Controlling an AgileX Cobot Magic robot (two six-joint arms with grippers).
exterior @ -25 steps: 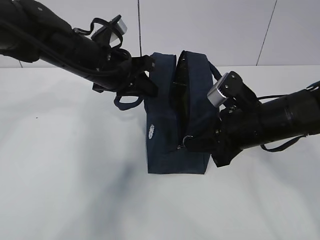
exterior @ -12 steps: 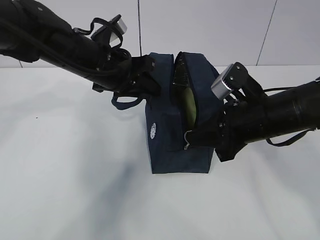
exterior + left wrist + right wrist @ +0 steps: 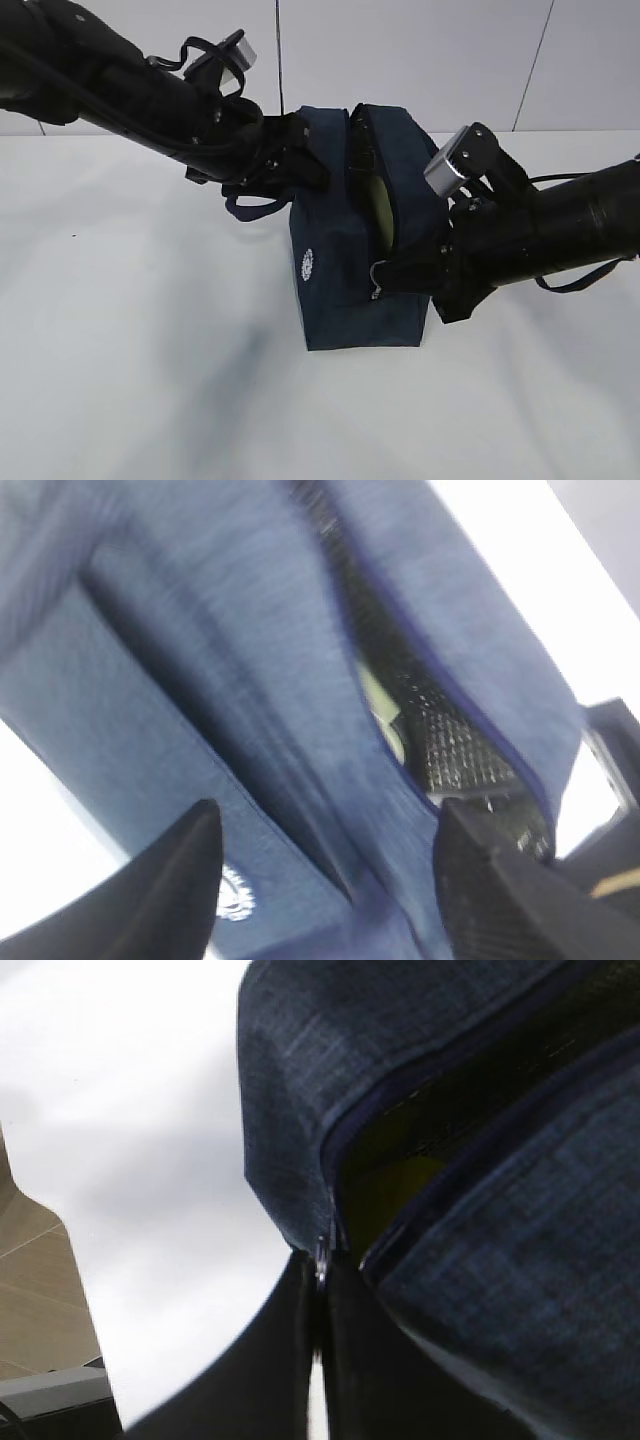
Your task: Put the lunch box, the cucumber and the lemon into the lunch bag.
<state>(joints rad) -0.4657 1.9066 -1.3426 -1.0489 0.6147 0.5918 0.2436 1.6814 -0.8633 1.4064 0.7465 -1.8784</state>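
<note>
Shifted since a second before: the lunch bag sat slightly farther right with its mouth gaping wider, and the left jaws, then nearly shut, had parted.

Left gripper: fingers spread, straddling the bag's near panel without pinching it; handle loop hanging just below the gripper. Position: at the bag's upper left corner.

Right gripper: fingertips pressed together on the metal zipper pull. Position: at the bag's lower right front, at the foot of the open zipper line.

Lunch bag: upright on the white table, zipper slit running top to bottom between the two grippers, dark lining exposed.

Contents: pale green object inside the slit, likely the lunch box lid; yellow patch deeper in, probably the lemon. Cucumber not identifiable.

Governing relation: the slit's long axis ran from the right gripper's pinch upward, away from it; the right arm was the nearer to the pull, so closing would fall to it.
</note>
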